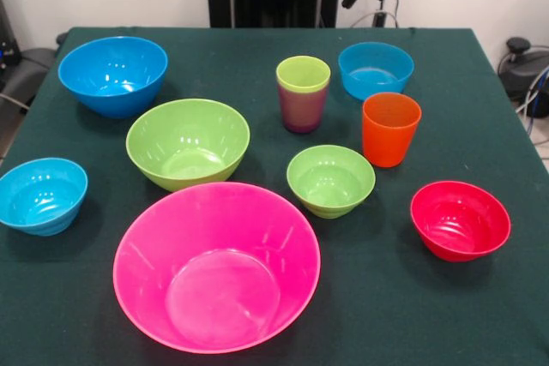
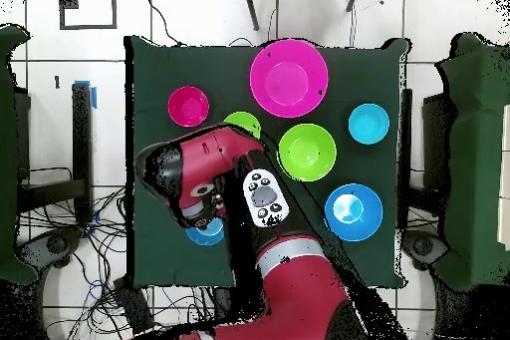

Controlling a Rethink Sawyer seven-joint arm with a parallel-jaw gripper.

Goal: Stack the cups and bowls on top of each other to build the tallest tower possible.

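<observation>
Nearest the front camera, the huge glossy pink plastic bowl (image 1: 217, 267) sits empty on the dark green tabletop (image 1: 51, 297), so no tower exists yet. Behind it spread the small light-blue bowl (image 1: 41, 195), large green bowl (image 1: 188, 142), small green bowl (image 1: 330, 180) and small red bowl (image 1: 460, 219). Farther back stand the orange plastic tumbler (image 1: 390, 129), the lime cup nested in the purple cup (image 1: 303, 93), the large blue bowl (image 1: 113, 75) and another light-blue bowl (image 1: 375, 69). The red arm (image 2: 214, 171) hovers overhead; its fingers are open. A sound start would be seating the large green bowl squarely inside the pink one.
</observation>
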